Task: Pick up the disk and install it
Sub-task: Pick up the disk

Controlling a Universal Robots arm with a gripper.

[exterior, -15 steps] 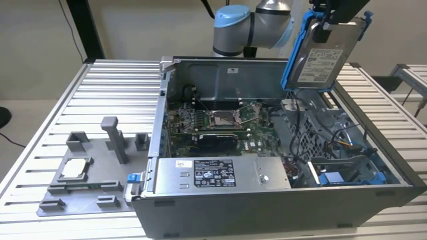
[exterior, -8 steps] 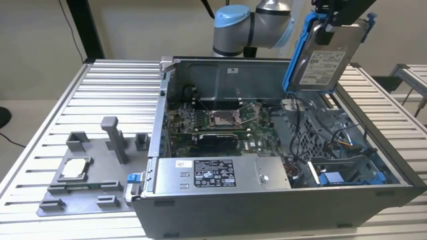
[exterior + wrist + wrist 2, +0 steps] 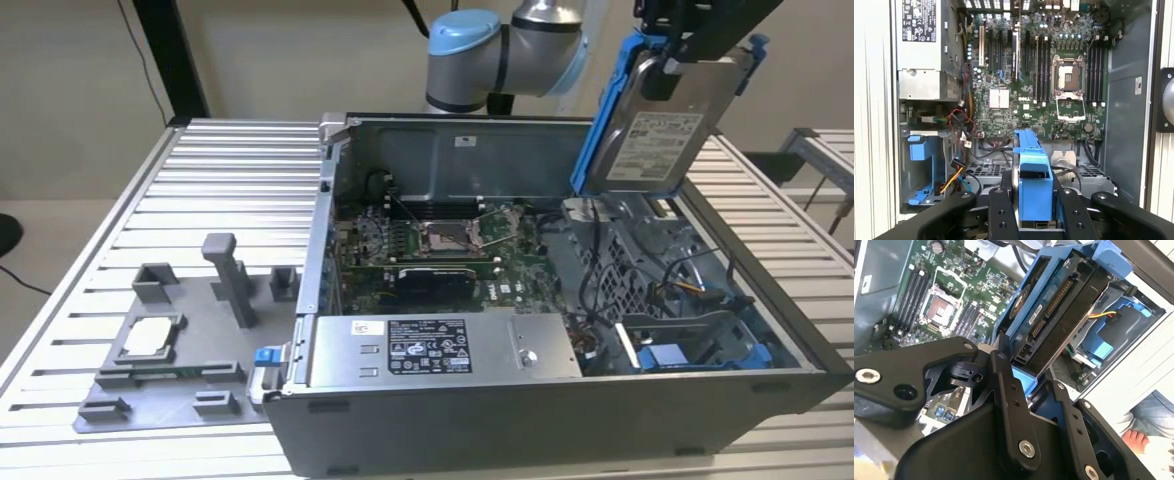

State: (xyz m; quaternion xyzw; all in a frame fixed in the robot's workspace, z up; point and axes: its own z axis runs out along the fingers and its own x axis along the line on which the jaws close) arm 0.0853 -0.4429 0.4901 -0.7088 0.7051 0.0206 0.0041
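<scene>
While above the grey metal case [image 3: 441, 425], flat blue-framed silver disk [image 3: 651, 140] in pinch of black hand [image 3: 1035, 205].

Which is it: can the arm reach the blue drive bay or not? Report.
Probably yes. The case is open, the gripper holds the disk above it, and the blue bay lies uncovered. Loose cables beside the bay might snag.

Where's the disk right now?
At the exterior view's upper right, the disk is gripped by the end effector, raised above the open case's right side.
</scene>
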